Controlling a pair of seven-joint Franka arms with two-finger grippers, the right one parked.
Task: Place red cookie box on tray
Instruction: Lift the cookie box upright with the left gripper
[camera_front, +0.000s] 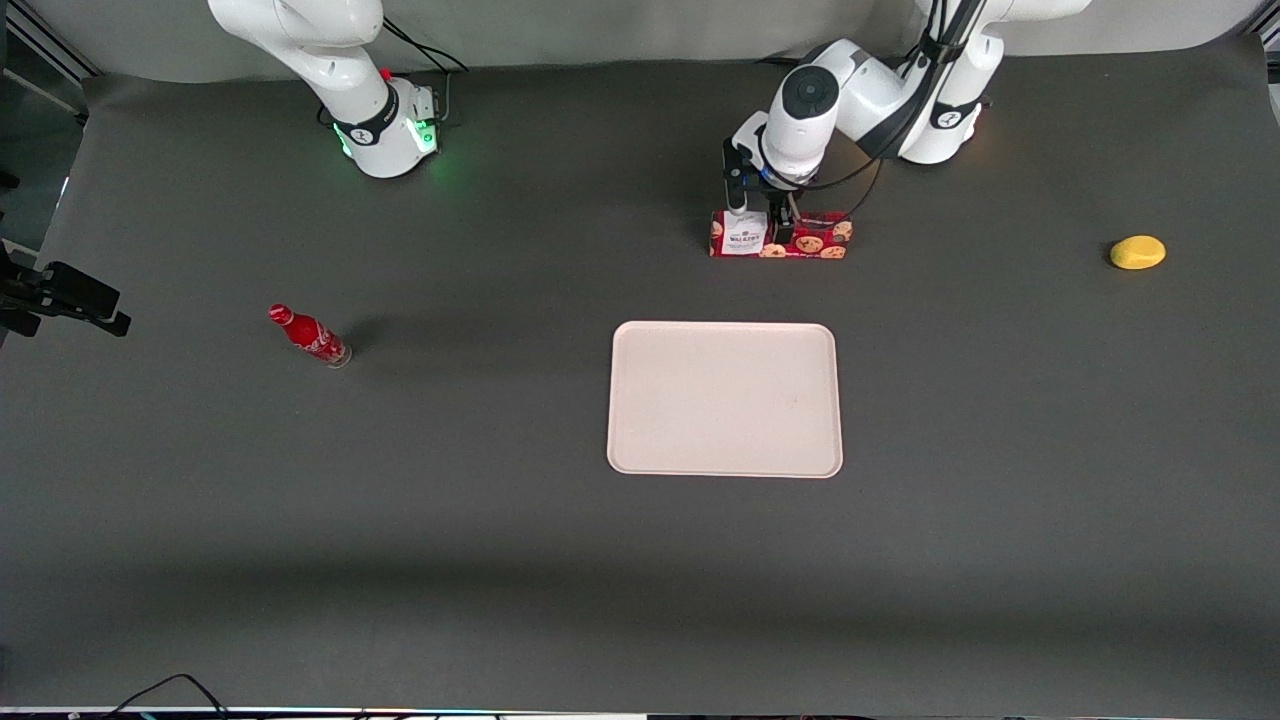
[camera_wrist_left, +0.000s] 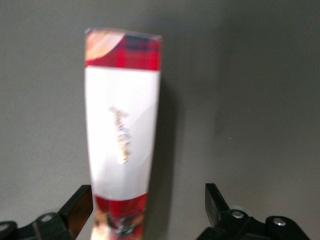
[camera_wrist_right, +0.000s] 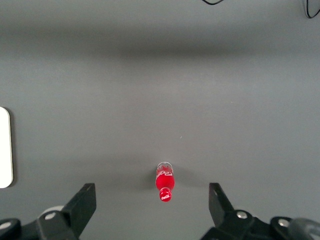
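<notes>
Over the red cookie box (camera_front: 782, 237), the left arm's gripper (camera_front: 779, 222) hangs with its jaws spread wide: in the left wrist view the two dark fingers (camera_wrist_left: 80, 207) stand either side of the red cookie box (camera_wrist_left: 122, 135), one close against a long edge and the other well apart from it, neither clearly pressing. The fingers flank the box's narrow width, which, as a judgement, suits a pinch across the carton; the box is off-centre in the gap, so closing may nudge it sideways first. The box lies flat on the dark table (camera_front: 500, 560), farther from the front camera than the tray (camera_front: 724, 398) and just short of the working arm's base. The tray lies flat nearer the camera than the box, nothing on it, so the placing is not yet done. A yellow object (camera_front: 1137, 252) lies well apart from the tray toward the working arm's end of the table; a small red bottle (camera_front: 309, 336) lies toward the parked arm's end. Hidden or unclear: the wrist covers the box's middle in the front view, its near end is cut off in the wrist view, and its label print is blurred.
</notes>
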